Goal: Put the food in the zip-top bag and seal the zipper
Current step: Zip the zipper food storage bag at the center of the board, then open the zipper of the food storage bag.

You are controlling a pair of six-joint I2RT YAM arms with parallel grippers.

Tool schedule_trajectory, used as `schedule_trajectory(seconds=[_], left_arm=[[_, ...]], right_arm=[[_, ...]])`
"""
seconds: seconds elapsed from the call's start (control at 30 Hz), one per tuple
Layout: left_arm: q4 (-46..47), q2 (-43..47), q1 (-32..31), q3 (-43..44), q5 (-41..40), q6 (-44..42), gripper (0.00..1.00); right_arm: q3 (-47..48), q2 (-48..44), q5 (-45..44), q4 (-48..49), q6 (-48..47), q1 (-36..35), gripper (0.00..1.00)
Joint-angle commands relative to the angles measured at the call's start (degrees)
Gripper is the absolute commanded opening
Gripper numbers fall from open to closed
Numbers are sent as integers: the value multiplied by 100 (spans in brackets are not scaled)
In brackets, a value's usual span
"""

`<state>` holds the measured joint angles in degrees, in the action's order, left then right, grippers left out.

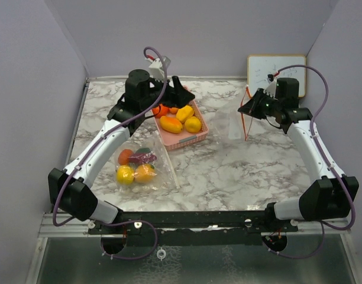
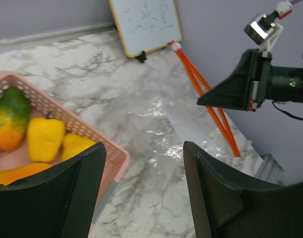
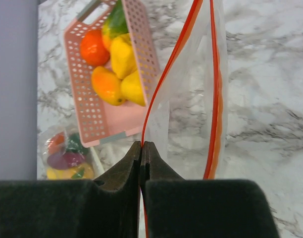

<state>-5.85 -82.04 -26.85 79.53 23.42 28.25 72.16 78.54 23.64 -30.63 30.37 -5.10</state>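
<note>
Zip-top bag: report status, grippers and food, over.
Right gripper shut on zip-top bag rim. Left gripper open over pink basket. Food in basket, none in that bag. Nothing between basket and bag.

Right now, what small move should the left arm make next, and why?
Probably shift the left gripper right to the zip-top bag's open mouth, to take the free zipper edge: its jaws stand open and empty, while the right gripper pinches the zip-top bag by its zipper edge.

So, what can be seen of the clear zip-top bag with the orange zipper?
This clear plastic zip-top bag has an orange-red zipper along its open mouth, the two edges apart. The shut right gripper pinches one edge, holding it up; the crinkled film below rests on the marble table. It looks empty.
</note>
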Motion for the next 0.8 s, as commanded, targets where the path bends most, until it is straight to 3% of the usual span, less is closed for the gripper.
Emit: schedule_trajectory(seconds=[0.0, 0.23, 0.77], left_arm=[[844, -374, -279, 266, 542, 1007, 66], [1028, -953, -499, 617, 430, 1246, 66], [456, -1687, -900, 1102, -100, 989, 63]], right_arm=[[330, -239, 250, 404, 48, -695, 2], [477, -270, 83, 365, -170, -1249, 2], [564, -322, -100, 220, -329, -1788, 2]])
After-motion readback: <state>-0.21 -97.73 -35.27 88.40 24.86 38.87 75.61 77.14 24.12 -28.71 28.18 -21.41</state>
